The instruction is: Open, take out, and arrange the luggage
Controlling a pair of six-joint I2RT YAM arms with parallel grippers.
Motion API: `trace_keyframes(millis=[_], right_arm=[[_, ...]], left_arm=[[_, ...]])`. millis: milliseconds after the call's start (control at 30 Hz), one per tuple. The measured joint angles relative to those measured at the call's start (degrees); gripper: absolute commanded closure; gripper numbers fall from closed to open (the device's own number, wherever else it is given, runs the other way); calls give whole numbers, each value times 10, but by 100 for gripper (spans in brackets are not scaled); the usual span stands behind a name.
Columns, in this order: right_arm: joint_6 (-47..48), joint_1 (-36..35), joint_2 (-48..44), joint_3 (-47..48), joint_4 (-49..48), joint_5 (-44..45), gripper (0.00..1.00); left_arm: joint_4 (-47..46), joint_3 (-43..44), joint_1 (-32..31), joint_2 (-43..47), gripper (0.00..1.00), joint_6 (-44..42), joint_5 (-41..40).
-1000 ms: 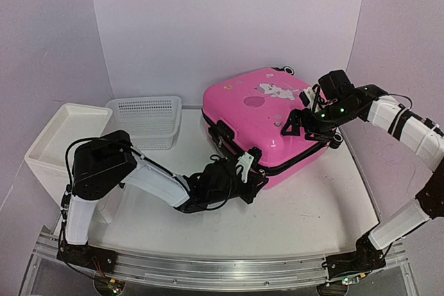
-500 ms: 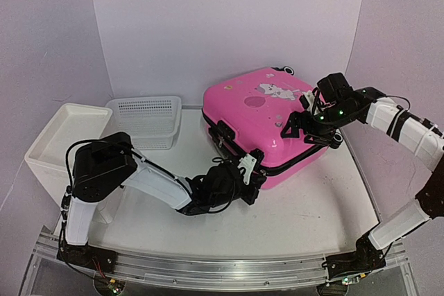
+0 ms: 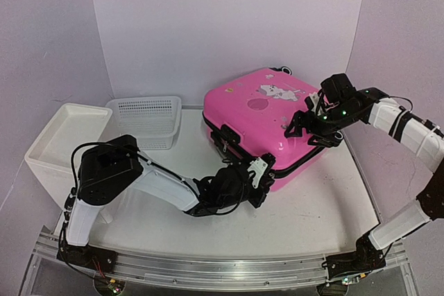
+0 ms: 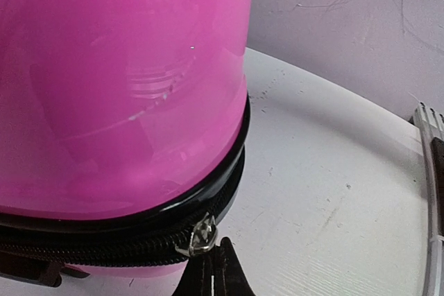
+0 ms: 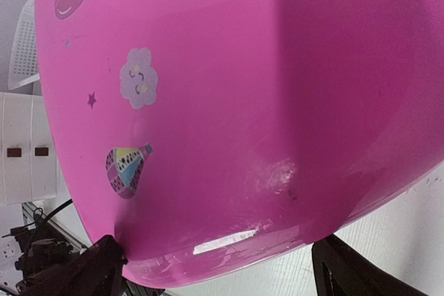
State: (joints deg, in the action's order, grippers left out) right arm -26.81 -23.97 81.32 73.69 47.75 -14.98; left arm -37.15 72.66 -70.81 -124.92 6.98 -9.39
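Mesh basket [image 3: 146, 121], drawer unit [image 3: 62, 140] beside luggage [image 3: 260, 119]

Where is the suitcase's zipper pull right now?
The zipper pull sits bottom centre of the left wrist view, at the pink suitcase's rounded corner nearest the arm bases, its black tab running down toward the left end effector.

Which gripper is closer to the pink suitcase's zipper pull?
Left. The left gripper is shut on the zipper pull at the suitcase's near corner; the right gripper is open over its right side.
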Motion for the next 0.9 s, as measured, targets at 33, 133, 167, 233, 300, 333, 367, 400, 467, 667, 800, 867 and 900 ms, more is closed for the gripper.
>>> trace_keyframes(millis=[33,133,167,233,300,333,367,400,467,667,800,867,900], right_arm=[[-1,0,-1,-1,0,0,4],[-1,0,-4,-4,-2,0,4],[-1,0,-5,-4,-2,-1,4],[-1,0,-5,-4,-2,-1,4],[-1,0,-5,-5,-3,-1,4],[-1,0,-5,-5,-3,-2,4],[-1,0,-5,-5,-3,-2,4],[-1,0,-5,-5,-3,-2,4],[-1,0,-6,-5,-1,-1,4],[-5,11,-19,-6,18,25,2],[10,8,-23,-6,28,29,2],[26,3,-32,-7,41,28,2],[35,-2,-42,-11,51,28,2]], left_arm=[[-1,-2,3,2,100,3,14],[-4,-12,24,11,100,36,95],[-3,-12,31,12,100,54,126],[-4,-12,45,12,100,97,186],[-9,-11,54,12,100,132,225],[-14,-12,58,12,100,153,243],[-19,-12,60,11,100,166,254],[-28,-12,63,8,100,182,266],[-56,-10,66,-5,100,201,288],[-141,60,64,-87,84,221,349],[-168,46,57,-83,60,227,365],[-176,2,46,-54,52,217,361],[-177,-28,41,-33,49,208,358]])
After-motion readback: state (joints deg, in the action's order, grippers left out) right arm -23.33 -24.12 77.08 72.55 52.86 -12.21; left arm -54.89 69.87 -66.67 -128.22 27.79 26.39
